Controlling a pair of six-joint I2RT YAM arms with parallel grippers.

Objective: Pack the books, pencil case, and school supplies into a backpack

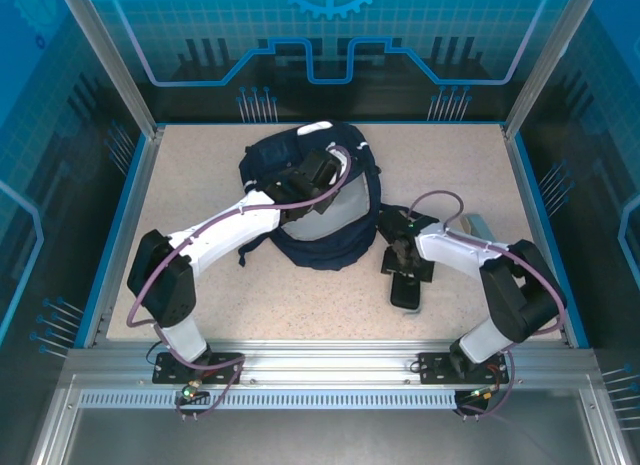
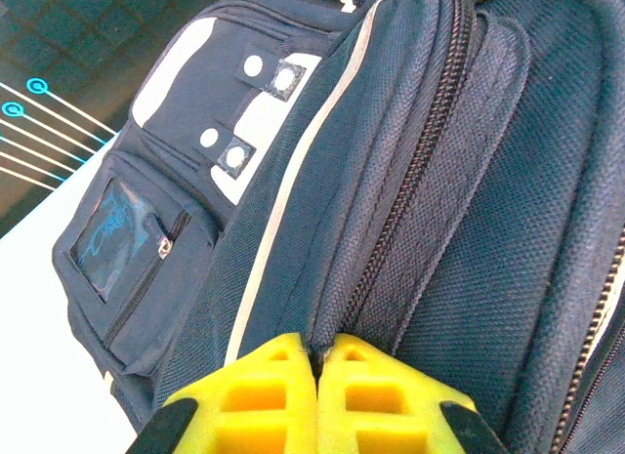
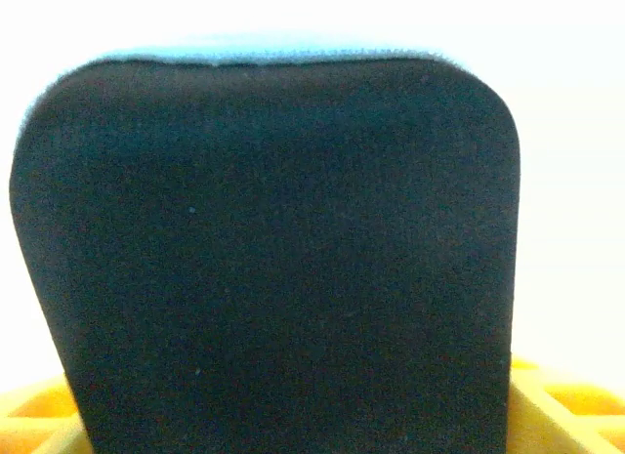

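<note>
Yellow fingers (image 2: 264,395) of my left gripper (image 2: 317,364) sit pressed together, with a ridge of navy cloth pinched between them. That ridge belongs to the backpack (image 2: 469,229), and the bite lies just beside its long zipper (image 2: 410,181).

From above, the backpack lies on the table (image 1: 300,315) with something pale, which I take for its open mouth, showing next to my left gripper.

To the right of the backpack and clear of it, my right gripper (image 1: 404,253) is at a dark flat thing with rounded corners (image 3: 273,259). It fills the space between my right fingers (image 3: 562,410). I cannot tell whether they press on it or only stand around it, nor whether it is a book or the pencil case.

I judge the step to be holding the mouth open while the right hand brings that piece over. To do it well:
- Lift the pinched cloth up and away from the right hand, so the gap widens.
- Hold the cloth taut without dragging the backpack across the table.
- Confirm a firm hold on the flat piece.
- Bring the piece in with a narrow edge first, angled toward the pale opening.
</note>
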